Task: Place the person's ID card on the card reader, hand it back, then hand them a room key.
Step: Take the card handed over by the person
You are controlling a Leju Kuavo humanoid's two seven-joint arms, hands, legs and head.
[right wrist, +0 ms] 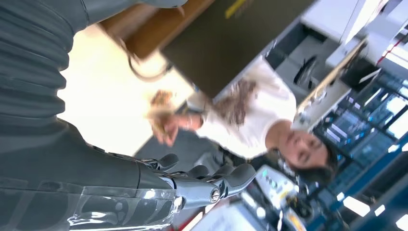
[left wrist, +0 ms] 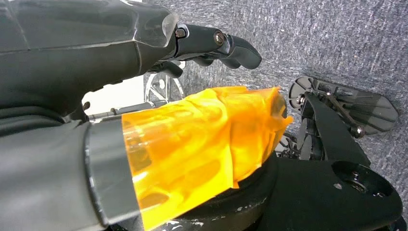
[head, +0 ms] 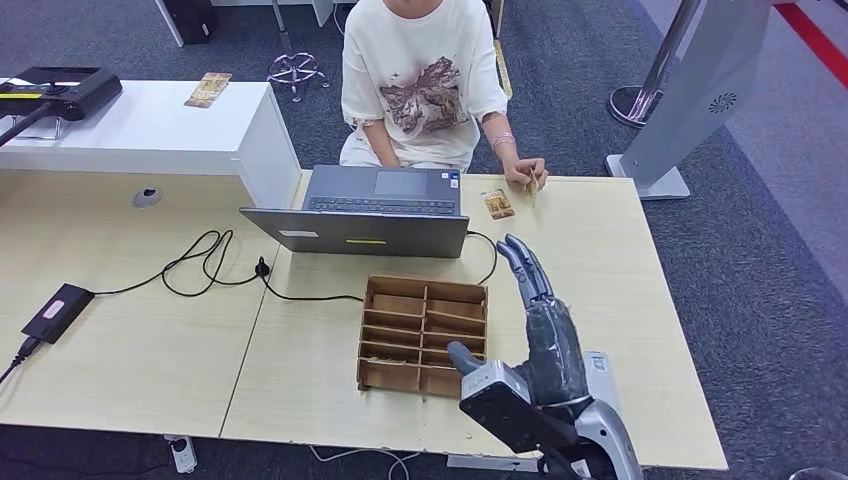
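Grey carpet runs around a pale wooden desk (head: 620,300), with a white counter (head: 150,130) at ten o'clock and a grey stand's base (head: 650,180) at two o'clock. On the desk sit an open laptop (head: 370,210) at twelve o'clock, a cardboard compartment tray (head: 423,335) in the middle, and a black adapter (head: 58,312) with trailing cable at nine o'clock.

Across the desk sits a person (head: 420,80), whose hand (head: 527,172) holds a small card (head: 533,186) upright at the desk's far edge, at one o'clock; this is likely the ID card. A second card (head: 497,204) lies flat just beside it.

The right hand (head: 535,310) is raised over the desk at five o'clock, fingers straight and apart, holding nothing, well short of the cards. The left hand (left wrist: 144,72) hangs over carpet, its fingers lightly curled around nothing I can see.

The card looks thin, stiff, light and slick. Lying flat it would be hard to lift; I judge a pinch across its free edge, while the person offers it, to be easiest.
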